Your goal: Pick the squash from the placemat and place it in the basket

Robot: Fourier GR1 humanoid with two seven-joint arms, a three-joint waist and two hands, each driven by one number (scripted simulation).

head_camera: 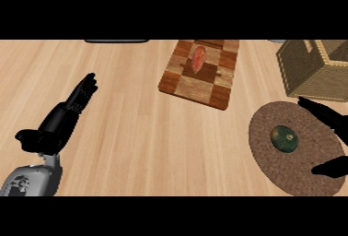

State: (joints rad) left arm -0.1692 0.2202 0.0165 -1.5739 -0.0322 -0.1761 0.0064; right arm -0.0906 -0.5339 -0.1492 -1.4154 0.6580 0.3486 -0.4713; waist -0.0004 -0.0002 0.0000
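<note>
We see the squash (285, 138) lying on the round placemat (272, 175) at lower right, not yet picked; our right hand (325, 117) spreads wide around it, ready to close; the basket (314, 69) waits above; our left hand (65, 117) rests open at left.

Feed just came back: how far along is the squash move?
Nothing is finished: the squash sits on the placemat. In hand: the right hand brackets it, fingers open, not gripping. Left: grasp, lift, carry to the basket. The left hand rests open at the left.
</note>
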